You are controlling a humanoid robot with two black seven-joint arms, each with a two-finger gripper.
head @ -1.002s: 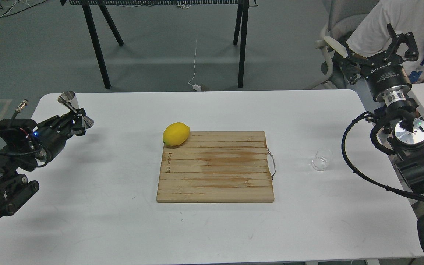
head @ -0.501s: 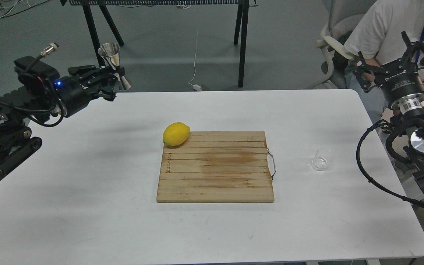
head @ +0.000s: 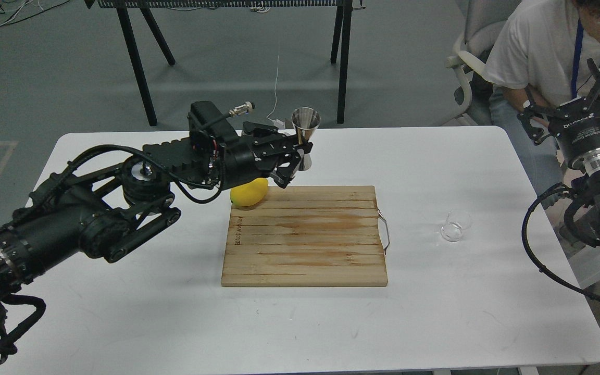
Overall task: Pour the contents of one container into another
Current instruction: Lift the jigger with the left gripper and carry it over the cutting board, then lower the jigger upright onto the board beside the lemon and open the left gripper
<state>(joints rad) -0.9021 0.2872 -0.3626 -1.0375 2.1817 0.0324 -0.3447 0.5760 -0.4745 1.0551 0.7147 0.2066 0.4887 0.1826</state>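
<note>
The shiny steel jigger (head: 305, 124) hangs upright above the table, just beyond the far edge of the cutting board, with my left gripper (head: 300, 152) shut on its narrow waist. The left arm reaches in from the left across the table's middle. The clear glass cup (head: 456, 225) stands on the white table (head: 123, 323) to the right of the board, with nothing touching it. My right gripper (head: 565, 94) is raised off the table's right edge, far above and right of the cup, its fingers spread open and empty.
A wooden cutting board (head: 305, 237) with a metal handle lies at the table's centre. A yellow lemon (head: 249, 194) sits at its far left corner, partly under my left gripper. A seated person (head: 545, 47) is behind the right gripper. Black stand legs (head: 342, 62) rise beyond the table.
My left arm swung from the table's far left corner to above the board's far edge, carrying the jigger. The right gripper drifted a little further right and stayed open.
</note>
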